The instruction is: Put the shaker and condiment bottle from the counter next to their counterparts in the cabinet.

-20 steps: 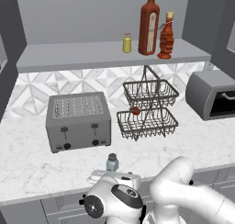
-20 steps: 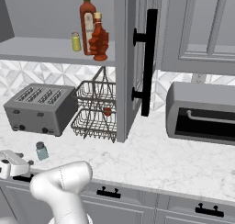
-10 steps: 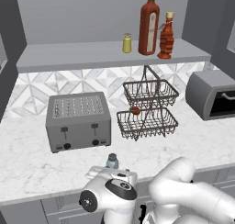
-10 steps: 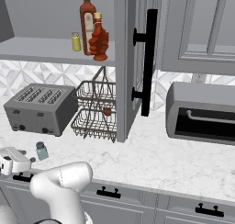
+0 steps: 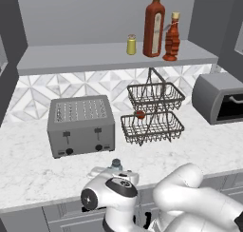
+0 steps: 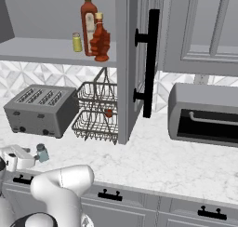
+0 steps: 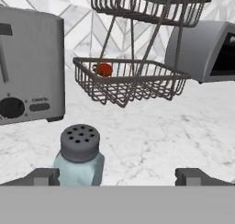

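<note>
The pale blue shaker (image 7: 80,155) with its grey holed cap stands upright on the marble counter (image 5: 28,169) near the front edge. It also shows in the base views, as a shaker (image 5: 116,164) (image 6: 42,152) just in front of the toaster. My gripper (image 7: 118,177) is low at counter height and open. The shaker stands between the fingertips (image 7: 43,176), nearer the left one and not gripped. The maple-leaf condiment bottle (image 5: 172,38) (image 6: 100,40) stands on the cabinet shelf (image 5: 71,55) beside the tall red bottle (image 5: 154,22) and near the yellow shaker (image 5: 131,44).
A grey toaster (image 5: 80,124) sits just behind the shaker. A two-tier wire basket (image 5: 152,112) holds a small red fruit (image 7: 104,69). A toaster oven (image 6: 204,114) stands at the right. The open cabinet door (image 6: 135,58) hangs over the counter.
My arm has shifted a little around the shaker. The jaws stay open, and the shaker and the bottles have not moved.
</note>
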